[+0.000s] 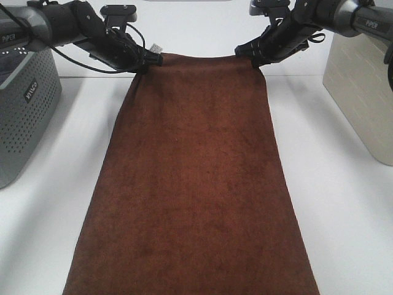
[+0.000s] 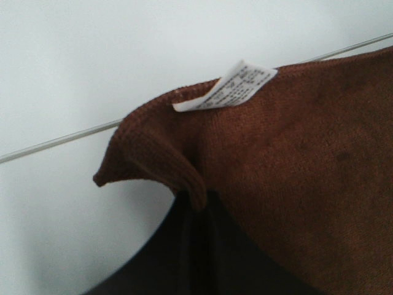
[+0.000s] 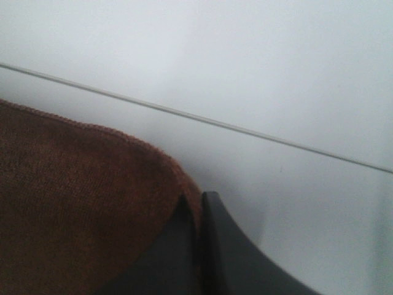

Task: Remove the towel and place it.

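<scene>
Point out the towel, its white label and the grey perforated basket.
towel (image 1: 193, 184), exterior high view, middle of the spread cloth.
white label (image 2: 230, 89), left wrist view, centre of the tag at the pinched corner.
grey perforated basket (image 1: 24, 117), exterior high view, its perforated side wall.

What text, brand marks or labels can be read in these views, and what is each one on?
"PIPER" on the right arm, in white letters.
"PIPER", partly cut off, on the left arm.
A white logo on the grey perforated basket: too blurred to read with certainty.
Small print on the white label at the towel corner: too small and blurred to read.
</scene>
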Available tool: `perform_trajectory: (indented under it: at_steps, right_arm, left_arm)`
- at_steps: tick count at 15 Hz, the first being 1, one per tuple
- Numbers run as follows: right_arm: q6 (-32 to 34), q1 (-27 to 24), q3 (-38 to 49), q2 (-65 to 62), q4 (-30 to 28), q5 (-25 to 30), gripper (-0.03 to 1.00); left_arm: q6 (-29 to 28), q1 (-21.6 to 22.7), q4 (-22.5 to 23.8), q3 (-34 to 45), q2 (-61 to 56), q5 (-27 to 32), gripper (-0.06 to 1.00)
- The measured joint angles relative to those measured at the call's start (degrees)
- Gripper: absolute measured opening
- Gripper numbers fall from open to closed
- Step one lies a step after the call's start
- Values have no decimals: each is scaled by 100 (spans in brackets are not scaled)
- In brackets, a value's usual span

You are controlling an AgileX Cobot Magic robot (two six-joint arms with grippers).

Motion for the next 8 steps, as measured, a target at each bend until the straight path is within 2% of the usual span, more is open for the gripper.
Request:
perform_trajectory:
  at_steps: [4, 8]
  right_arm:
    - [-138, 0, 0, 6, 0, -590, 1]
    - [-149, 0, 0, 6, 0, -796, 1]
  left_arm:
    - [92, 0, 6, 0, 46, -556, 0]
    - [120, 0, 6, 0, 52, -728, 0]
